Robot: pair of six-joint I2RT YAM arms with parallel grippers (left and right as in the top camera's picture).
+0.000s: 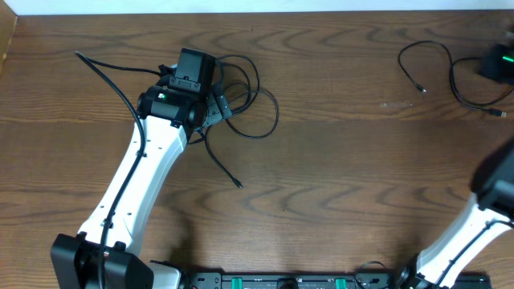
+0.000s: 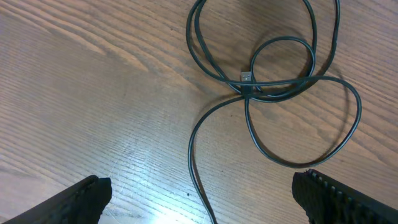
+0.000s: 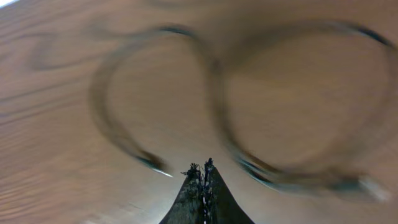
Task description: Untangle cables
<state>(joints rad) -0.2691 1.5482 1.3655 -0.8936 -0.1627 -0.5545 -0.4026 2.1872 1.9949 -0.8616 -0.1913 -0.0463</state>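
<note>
A thin black cable [image 1: 277, 112] lies in tangled loops at the back left of the table, its tail ending in a plug [image 1: 238, 185]. My left gripper [image 1: 213, 108] hovers over it, open. In the left wrist view the loops cross at a knot beside a small plug end [image 2: 247, 77], and the tail runs between the wide-apart fingers [image 2: 202, 190] without touching them. A second black cable [image 1: 401, 58] lies at the back right beside my right gripper [image 1: 496, 64]. In the right wrist view that cable [image 3: 214, 81] is blurred, and the gripper [image 3: 202, 167] is shut on nothing.
A thick black wire [image 1: 120, 88] runs along the left arm, out to the far left. The right arm's white body [image 1: 482, 217] fills the lower right corner. A black rail [image 1: 281, 281] lines the table's front edge.
</note>
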